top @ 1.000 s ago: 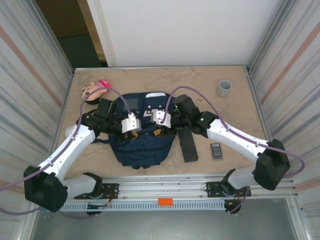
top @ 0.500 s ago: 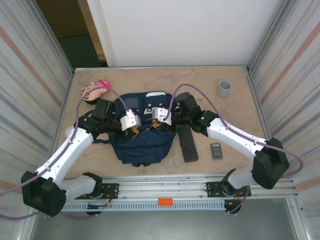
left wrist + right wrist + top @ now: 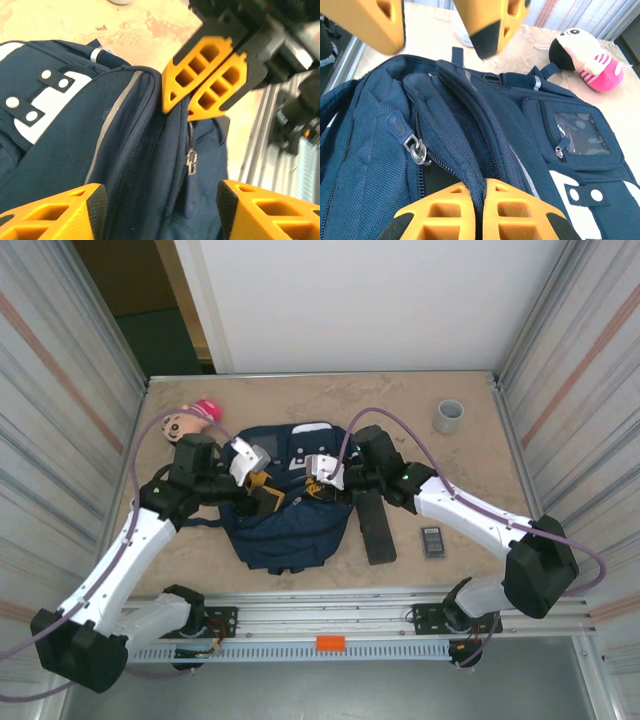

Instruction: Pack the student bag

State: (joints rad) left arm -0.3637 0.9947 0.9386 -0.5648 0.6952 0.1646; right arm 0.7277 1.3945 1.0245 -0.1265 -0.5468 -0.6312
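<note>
At centre counter (image 3: pixel 400 410) lies the student bag (image 3: pixel 290 530). My left tool (image 3: pixel 262 492) hovers well open, empty, over its 10 o'clock flank. My right tool (image 3: pixel 481 196), at 1 o'clock, is clamped on a fabric ridge beside the zipper pull (image 3: pixel 417 151). I'd hold that pinch taut while the left catches the pull squarely, so the mouth opens.

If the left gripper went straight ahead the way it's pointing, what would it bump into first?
Probably the backpack: its blue fabric lies right ahead of the open left gripper. The right gripper, pinching a fold of it, sits just beyond, though depth is unclear.
</note>
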